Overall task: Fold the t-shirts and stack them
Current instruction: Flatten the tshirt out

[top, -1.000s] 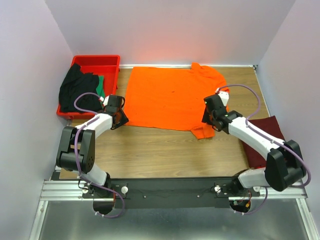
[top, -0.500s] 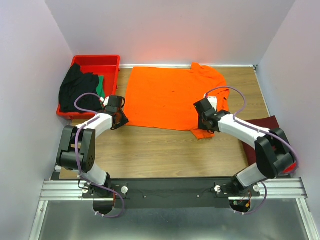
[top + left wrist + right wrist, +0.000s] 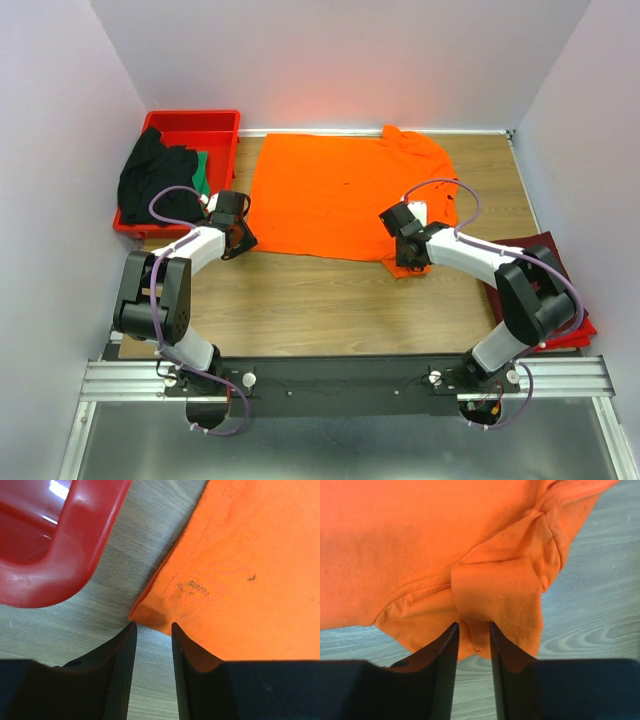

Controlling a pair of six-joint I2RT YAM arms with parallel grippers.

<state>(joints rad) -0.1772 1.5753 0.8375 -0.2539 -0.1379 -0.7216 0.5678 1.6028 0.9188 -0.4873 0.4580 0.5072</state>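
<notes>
You have the orange t-shirt (image 3: 340,195) spread beside the red tray (image 3: 190,128). Left fingers (image 3: 152,630) are part open at its near-left corner; right fingers (image 3: 470,630) are part open at its near-right sleeve fold, shirt lying ahead of both.

The right arm (image 3: 520,290) hides most of the maroon shirt (image 3: 545,250), and the black shirt (image 3: 150,180) covers most of the green one (image 3: 201,172).

Matt orange cloth t-shirt (image 3: 330,195), woodgrain table (image 3: 330,300)
</notes>
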